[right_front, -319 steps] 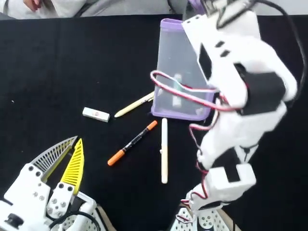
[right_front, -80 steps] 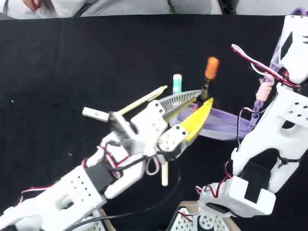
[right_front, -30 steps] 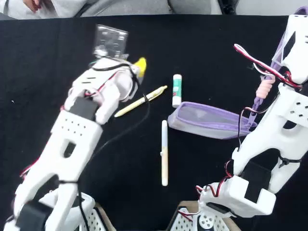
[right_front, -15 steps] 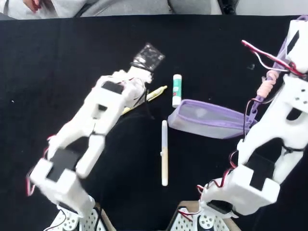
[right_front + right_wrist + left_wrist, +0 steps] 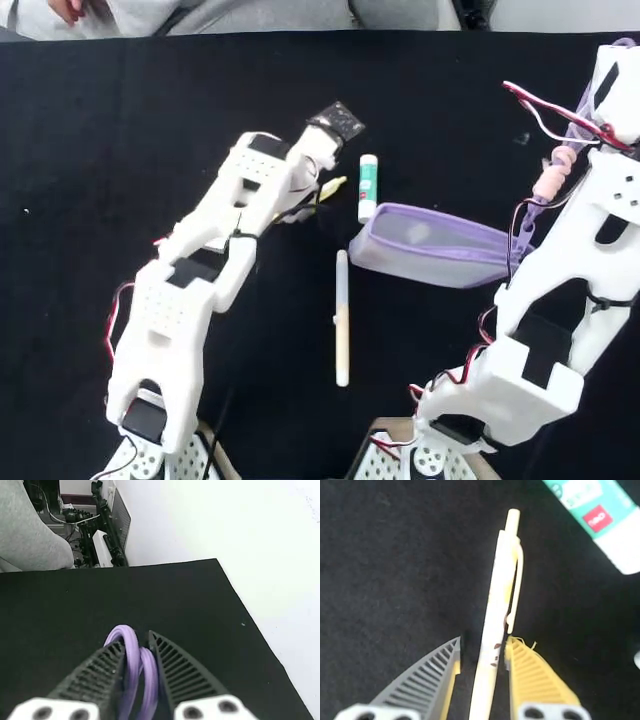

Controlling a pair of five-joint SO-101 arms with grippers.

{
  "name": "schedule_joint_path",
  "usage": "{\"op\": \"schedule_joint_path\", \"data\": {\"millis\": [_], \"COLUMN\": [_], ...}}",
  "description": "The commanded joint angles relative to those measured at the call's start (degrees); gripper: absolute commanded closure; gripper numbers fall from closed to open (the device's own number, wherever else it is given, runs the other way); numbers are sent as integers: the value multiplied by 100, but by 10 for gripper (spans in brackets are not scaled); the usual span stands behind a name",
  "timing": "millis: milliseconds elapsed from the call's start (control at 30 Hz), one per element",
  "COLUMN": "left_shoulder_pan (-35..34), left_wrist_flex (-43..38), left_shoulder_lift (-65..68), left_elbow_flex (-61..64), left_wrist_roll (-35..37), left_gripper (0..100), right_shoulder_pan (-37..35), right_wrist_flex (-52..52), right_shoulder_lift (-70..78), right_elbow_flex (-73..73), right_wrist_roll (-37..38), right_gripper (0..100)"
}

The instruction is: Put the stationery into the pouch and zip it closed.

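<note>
The pouch (image 5: 430, 245) sits right of centre on the black table (image 5: 100, 150), mouth propped up. The right gripper (image 5: 136, 639) is clenched on its purple strap (image 5: 134, 672) and holds that end high. And look at what's different. A few seconds back the left arm was carrying the orange marker over to that mouth, and now the marker is off the table, so I'd call that one bagged.

In the last second the left arm swings over the table, and here it comes down on the next target. The left gripper (image 5: 482, 652) straddles the cream pen (image 5: 497, 595), jaws apart with one finger on each side of the barrel. The yellow finger is right up against the clip, but there's no squeeze yet.

The glue stick (image 5: 368, 187) lies just beside the pen's tip and just beyond the pouch's mouth. The white pen (image 5: 341, 330) waits nearer the arm bases, well clear of both. So that leaves four pieces loose, with the second pick looking lined up. The zip comes much later.
</note>
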Motion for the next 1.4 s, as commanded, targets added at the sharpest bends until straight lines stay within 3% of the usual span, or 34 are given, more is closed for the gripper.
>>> {"op": "schedule_joint_path", "data": {"millis": [0,200,433,567,767,867,1000,1367], "left_shoulder_pan": [-119,-119,-119,-119,-286,-382,-347,488], "left_wrist_flex": [440,1134,1512,1495,1846,2171,2224,2382], "left_shoulder_lift": [475,791,747,747,791,818,976,-404], "left_elbow_flex": [-1015,-1833,-2299,-2932,-5042,-6070,-7143,-7064], "left_wrist_roll": [-18,-18,44,905,2813,3367,3719,3903], "left_gripper": [856,968,971,971,971,971,971,972], "right_shoulder_pan": [70,70,79,79,79,62,18,-70], "right_wrist_flex": [0,18,202,211,220,220,220,290], "right_shoulder_lift": [-31,-66,-75,-75,-84,-66,-40,-31], "right_elbow_flex": [-40,-31,-75,-66,-66,-57,-31,-31], "right_wrist_roll": [53,53,53,53,53,53,193,273], "right_gripper": [987,987,987,987,987,987,987,987]}}
